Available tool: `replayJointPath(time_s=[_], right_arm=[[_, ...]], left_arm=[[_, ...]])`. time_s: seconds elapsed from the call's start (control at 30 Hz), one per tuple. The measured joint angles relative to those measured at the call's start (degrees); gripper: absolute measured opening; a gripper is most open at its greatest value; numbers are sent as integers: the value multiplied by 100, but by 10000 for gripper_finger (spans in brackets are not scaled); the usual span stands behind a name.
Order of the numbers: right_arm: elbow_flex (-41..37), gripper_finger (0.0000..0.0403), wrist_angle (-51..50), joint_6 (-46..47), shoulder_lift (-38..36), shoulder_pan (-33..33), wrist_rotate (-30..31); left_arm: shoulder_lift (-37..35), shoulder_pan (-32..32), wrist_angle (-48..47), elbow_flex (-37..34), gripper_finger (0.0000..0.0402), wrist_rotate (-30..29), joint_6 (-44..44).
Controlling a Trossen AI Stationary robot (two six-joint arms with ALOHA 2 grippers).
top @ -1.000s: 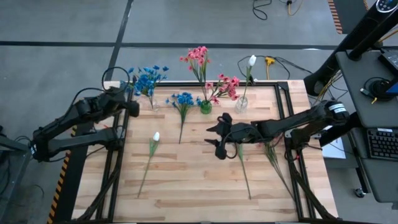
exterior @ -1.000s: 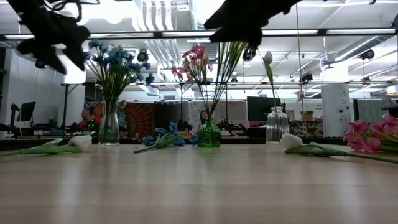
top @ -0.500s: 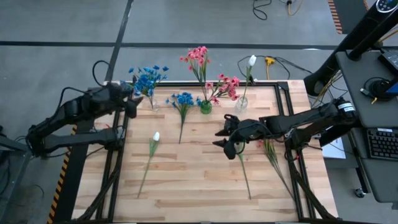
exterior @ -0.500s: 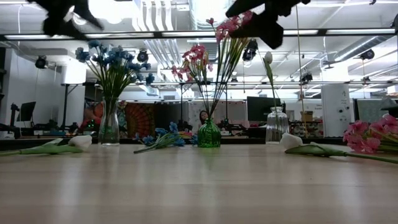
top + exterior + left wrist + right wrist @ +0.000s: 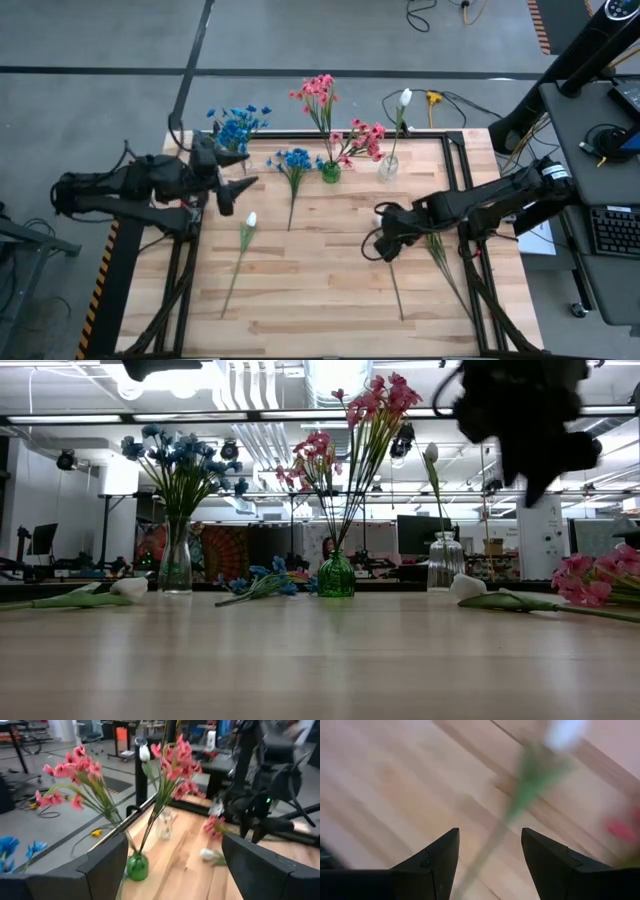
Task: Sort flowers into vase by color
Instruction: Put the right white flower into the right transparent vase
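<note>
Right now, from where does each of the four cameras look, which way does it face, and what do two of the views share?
High view: above the table, facing down at a slant; shows both arms, the left gripper and right gripper.
Low view: at table-top height, facing level across to the room; a dark arm hangs from above.
Left wrist view: on the left arm, facing the green vase; its own open fingers show.
Right wrist view: on the right arm, facing down at a white flower; its own open fingers show.
Shared: high and low views both show the green vase.
</note>
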Motion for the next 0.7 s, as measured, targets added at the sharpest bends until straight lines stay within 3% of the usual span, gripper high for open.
replayJointPath(time_s=[0.17,0.33,0.53,0.7], right_arm=[[-12,206,-1272,597,2,97,4],[-139,206,-1609,705,4,155,4],[-266,206,-1604,605,4,153,51],[-267,206,-1431,456,4,153,334]], left_arm=[[374,-935,-98,-12,303,-475,-220],[756,-1766,-168,-33,303,-1010,-584],[1075,-2345,-586,-33,303,-913,-1674],[1480,-2417,-761,-33,303,-231,-2660]])
